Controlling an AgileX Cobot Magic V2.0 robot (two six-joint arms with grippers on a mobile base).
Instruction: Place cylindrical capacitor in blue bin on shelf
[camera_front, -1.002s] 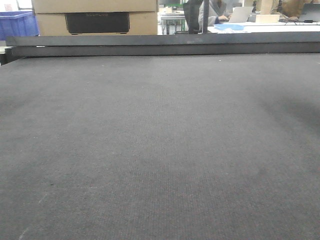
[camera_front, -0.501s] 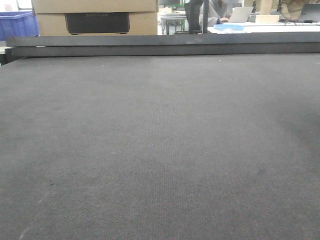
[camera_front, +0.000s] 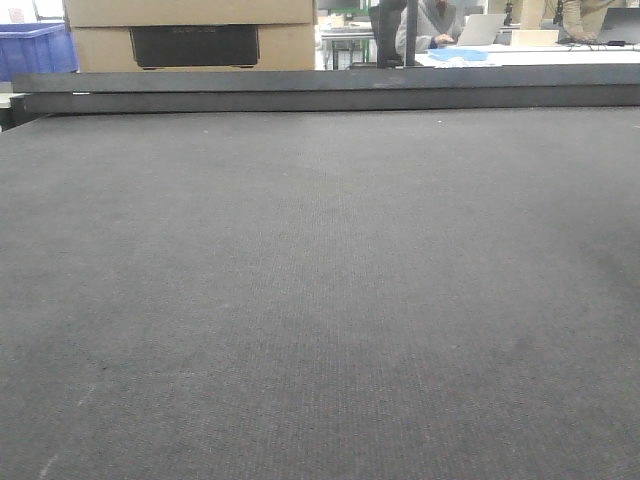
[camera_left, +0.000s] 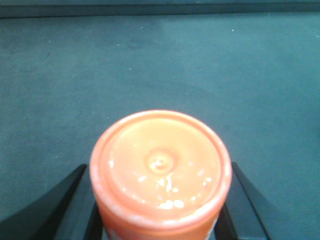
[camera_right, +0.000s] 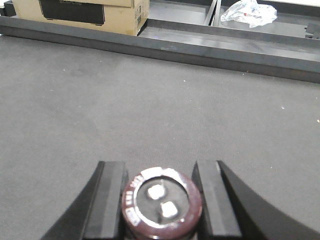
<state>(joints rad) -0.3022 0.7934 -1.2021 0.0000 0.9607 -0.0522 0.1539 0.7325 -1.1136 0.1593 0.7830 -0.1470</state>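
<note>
right gripper (camera_right: 160, 201) fingers pinch the cylindrical capacitor (camera_right: 161, 206) from left and right, terminals up, over the dark table (camera_right: 150, 105). left gripper (camera_left: 160, 202) fingers pinch an orange-topped cylinder (camera_left: 160, 165).

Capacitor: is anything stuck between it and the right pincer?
No. The capacitor already sits between the two fingers of the right pincer, and nothing visible is wedged in between them. The place where it must go is out of view, so the way there cannot be judged.
</note>
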